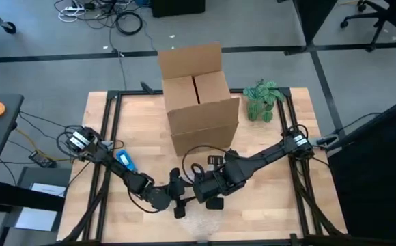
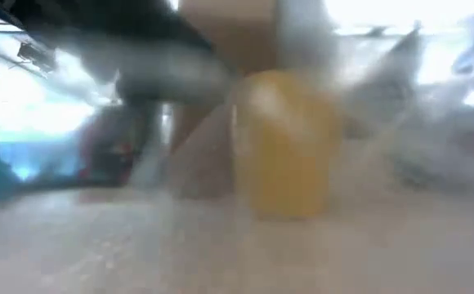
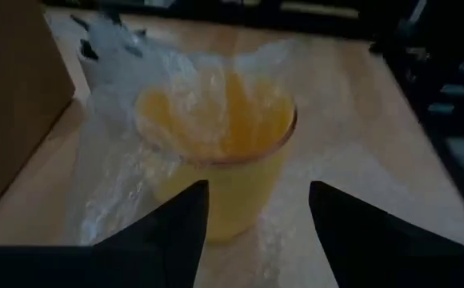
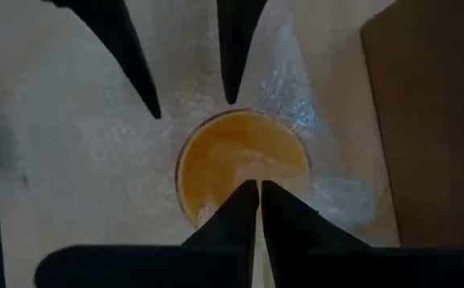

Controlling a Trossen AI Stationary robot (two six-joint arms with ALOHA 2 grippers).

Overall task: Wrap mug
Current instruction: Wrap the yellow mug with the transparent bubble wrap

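You see a pale wooden table [image 1: 266,212] framed by black rails, grey floor with cables beyond at 12 o'clock. The yellow mug [image 3: 220,164] sits on bubble wrap [image 3: 112,184] at 6 o'clock, below the cardboard box [image 1: 198,96]. Your left gripper [image 3: 256,212] is spread wide before it; your right gripper [image 4: 259,210] is pinched together over its rim. A fake plant [image 1: 262,100] stands at 1 o'clock.

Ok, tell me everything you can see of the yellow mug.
The yellow mug stands upright on the wooden table, near its front edge, in front of the cardboard box. It looks glossy, with a thin darker rim; no handle shows. Clear bubble wrap lies under it, rises around its sides and is tucked into its mouth.
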